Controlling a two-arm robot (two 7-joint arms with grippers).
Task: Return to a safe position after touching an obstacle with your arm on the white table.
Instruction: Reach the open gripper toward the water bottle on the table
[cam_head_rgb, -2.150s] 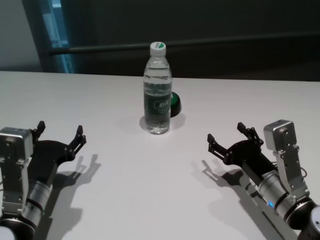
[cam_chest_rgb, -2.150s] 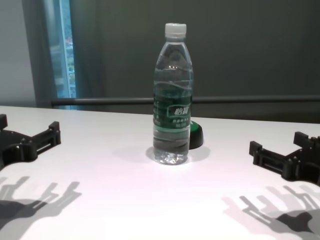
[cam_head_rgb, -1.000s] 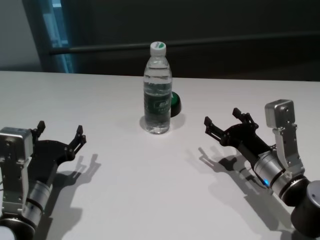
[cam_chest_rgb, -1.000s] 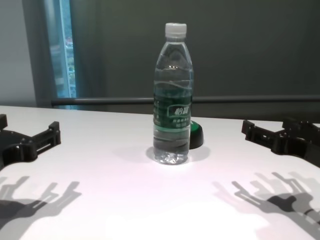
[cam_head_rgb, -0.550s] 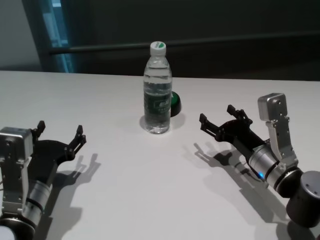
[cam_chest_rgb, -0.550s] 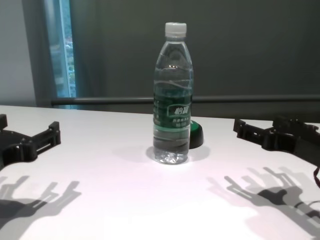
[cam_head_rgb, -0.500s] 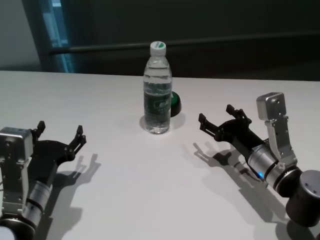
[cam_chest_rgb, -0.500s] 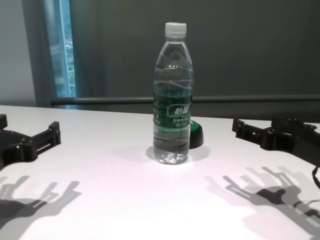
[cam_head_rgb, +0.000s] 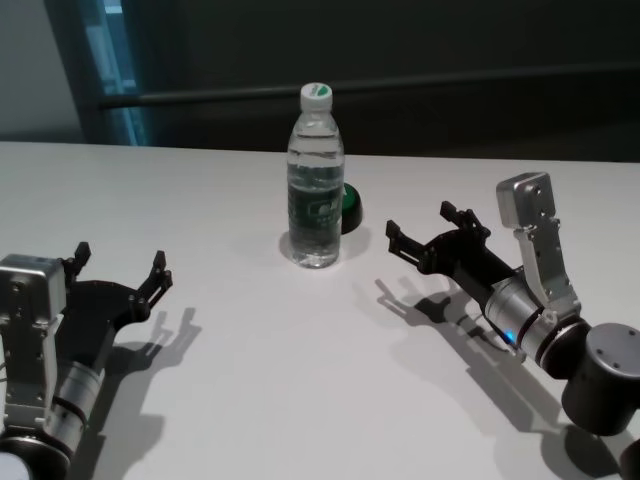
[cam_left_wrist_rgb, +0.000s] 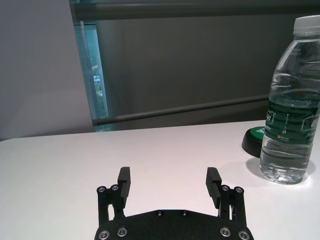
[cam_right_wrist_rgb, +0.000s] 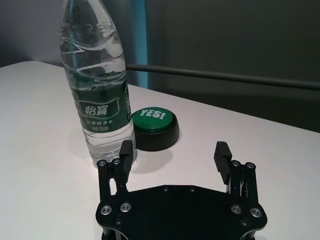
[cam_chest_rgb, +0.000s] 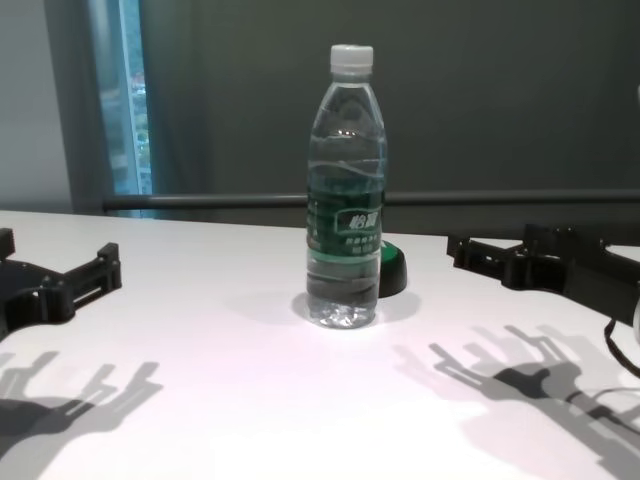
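The obstacle, a tall clear water bottle (cam_head_rgb: 316, 180) with a white cap and dark green label, stands upright on the white table (cam_head_rgb: 280, 380). It also shows in the chest view (cam_chest_rgb: 346, 190), the left wrist view (cam_left_wrist_rgb: 292, 100) and the right wrist view (cam_right_wrist_rgb: 99, 80). My right gripper (cam_head_rgb: 425, 225) is open and empty, a short way right of the bottle and apart from it; it shows in the chest view (cam_chest_rgb: 497, 250) and the right wrist view (cam_right_wrist_rgb: 174, 155). My left gripper (cam_head_rgb: 118, 265) is open and empty at the near left, far from the bottle; it also shows in the left wrist view (cam_left_wrist_rgb: 170, 182).
A low round green button (cam_head_rgb: 349, 206) marked YES on a black base (cam_right_wrist_rgb: 154, 127) sits just behind and right of the bottle. A dark rail and wall run behind the table's far edge (cam_head_rgb: 500, 160).
My right arm has moved steadily left and forward, bringing its open gripper closer to the bottle. The left arm and the bottle have not moved.
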